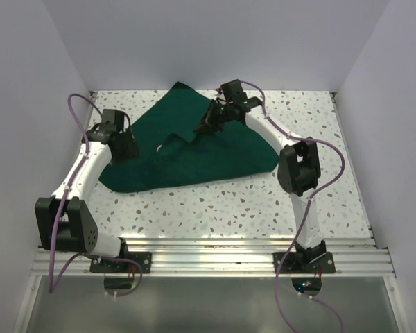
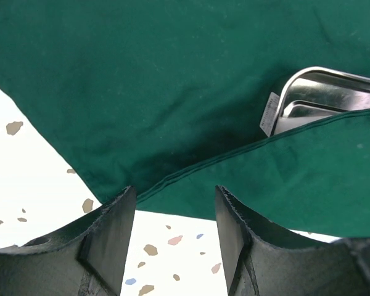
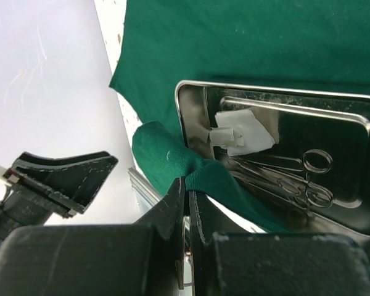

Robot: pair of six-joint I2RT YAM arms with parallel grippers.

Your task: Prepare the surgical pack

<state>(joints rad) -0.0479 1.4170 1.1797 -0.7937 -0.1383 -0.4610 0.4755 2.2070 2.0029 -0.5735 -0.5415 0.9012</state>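
The dark green cloth sheet (image 1: pixel 194 149) lies rumpled on the speckled white worktop (image 1: pixel 229 208), partly covering a shiny steel tray (image 3: pixel 197 117) of instruments (image 3: pixel 302 179) — the right jaws pinch a fold of the cloth's edge, the left jaws stand wide and empty beside its hem.

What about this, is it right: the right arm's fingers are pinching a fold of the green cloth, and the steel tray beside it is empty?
Not quite. The steel tray is not empty: the right wrist view shows ring-handled instruments and a white folded piece lying in it. The rest holds: the right arm's fingers are pinching a fold of the green cloth.
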